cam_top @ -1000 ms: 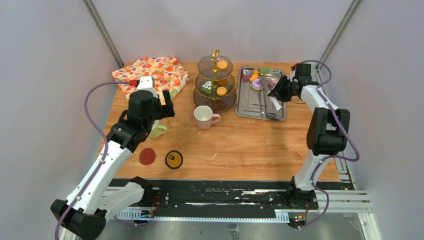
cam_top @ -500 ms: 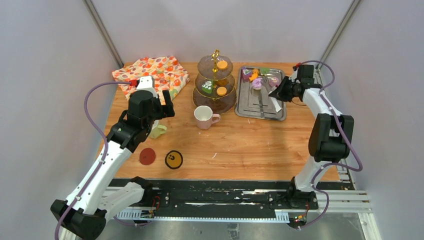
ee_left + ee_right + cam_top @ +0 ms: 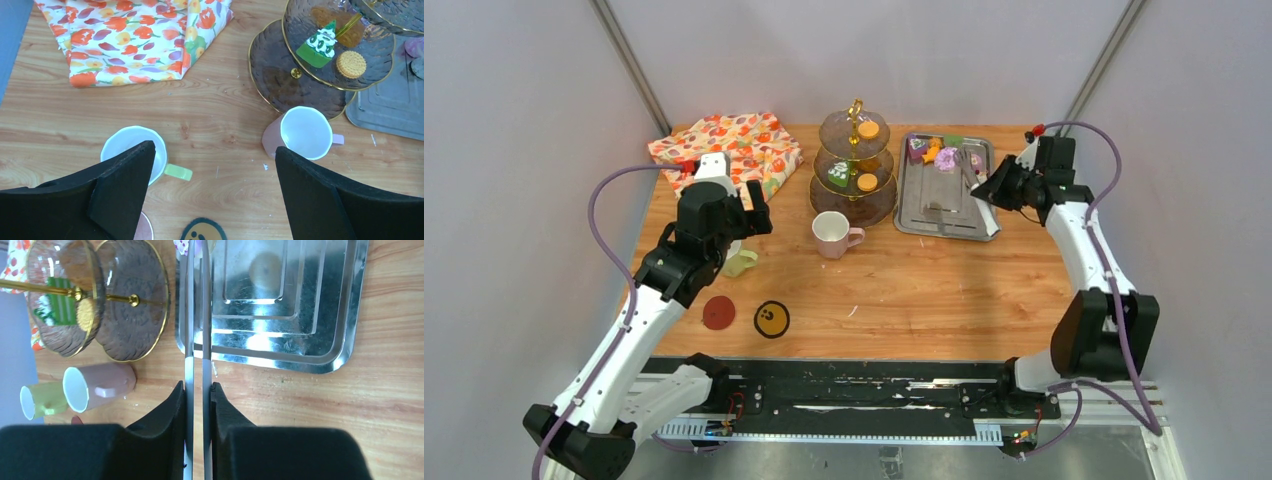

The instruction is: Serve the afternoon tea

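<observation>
The brown-glass three-tier stand [image 3: 876, 207], gold-handled, sits at the back of the counter [image 3: 924, 290] and carries orange biscuits [image 3: 868, 129] and a green cake [image 3: 836, 171]. The pink mug [image 3: 831, 234] stands just before it, with the yellow-green mug [image 3: 740, 262] further left. The left fingers [image 3: 125, 175] hover spread wide; the right fingers [image 3: 170, 410] pinch metal tongs [image 3: 194, 300] over the steel tray [image 3: 350, 300].
</observation>
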